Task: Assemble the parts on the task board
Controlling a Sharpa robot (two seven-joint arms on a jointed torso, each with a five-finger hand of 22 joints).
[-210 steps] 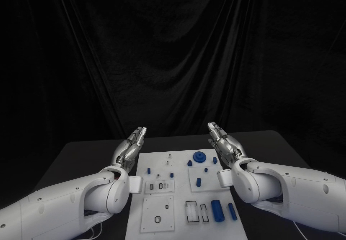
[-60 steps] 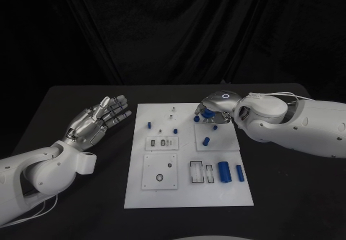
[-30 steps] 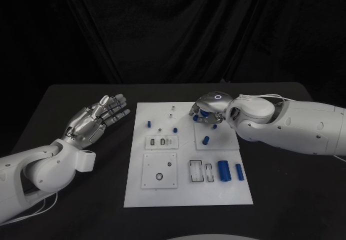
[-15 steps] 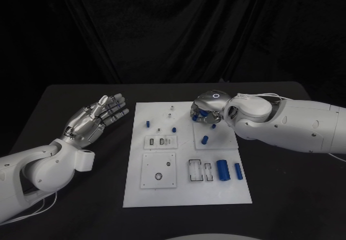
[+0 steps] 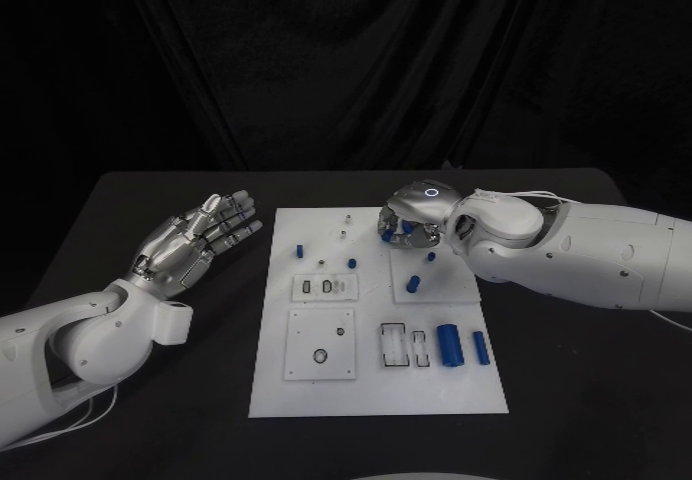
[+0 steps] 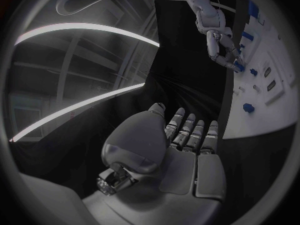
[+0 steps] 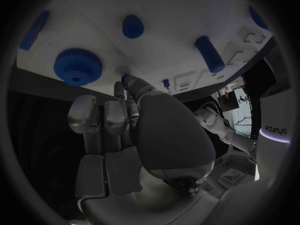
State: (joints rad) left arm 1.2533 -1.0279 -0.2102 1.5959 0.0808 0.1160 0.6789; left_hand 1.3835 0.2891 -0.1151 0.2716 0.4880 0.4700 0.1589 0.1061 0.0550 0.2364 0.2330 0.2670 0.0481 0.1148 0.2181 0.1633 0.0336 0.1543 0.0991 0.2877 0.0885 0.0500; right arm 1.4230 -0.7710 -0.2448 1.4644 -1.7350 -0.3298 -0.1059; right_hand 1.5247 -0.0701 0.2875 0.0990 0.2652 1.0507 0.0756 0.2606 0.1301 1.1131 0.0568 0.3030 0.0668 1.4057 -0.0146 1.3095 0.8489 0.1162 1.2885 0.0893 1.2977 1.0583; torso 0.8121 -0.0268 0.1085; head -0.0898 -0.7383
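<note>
— Where are the parts sitting?

— They are lying on the task board (image 5: 378, 390), the white plate in the middle of the black bench (image 5: 577, 400). Near its far edge a blue gear (image 7: 77, 65) is lying flat, with a small round blue piece (image 7: 132, 26) and a blue peg (image 7: 209, 53) close to it. Toward the near right corner two blue cylinders (image 5: 449, 344) are lying side by side, just beside two empty rectangular slots (image 5: 392, 342).

— And your right hand?

— My right hand (image 5: 410, 222) is hovering over the far right part of the board, beside the gear. Its fingers are drawn together, and in the right wrist view a small blue pin (image 7: 125, 79) is showing at the fingertips (image 7: 128, 85), right at the board's surface. Thumb and finger seem to be pinching it, though the thumb is hiding much of the contact.

— What about the left one?

— My left hand (image 5: 195, 238) is hanging above the bare bench, just beside the board's left edge. It is holding nothing, the palm is turning up and its fingers (image 6: 190, 130) are lying straight, spread a little.

— Anything else on the board?

— A blue peg (image 5: 300, 249) is standing near the left edge, and a square plate with a ring mark (image 5: 319, 341) is sitting in the near left part.
</note>
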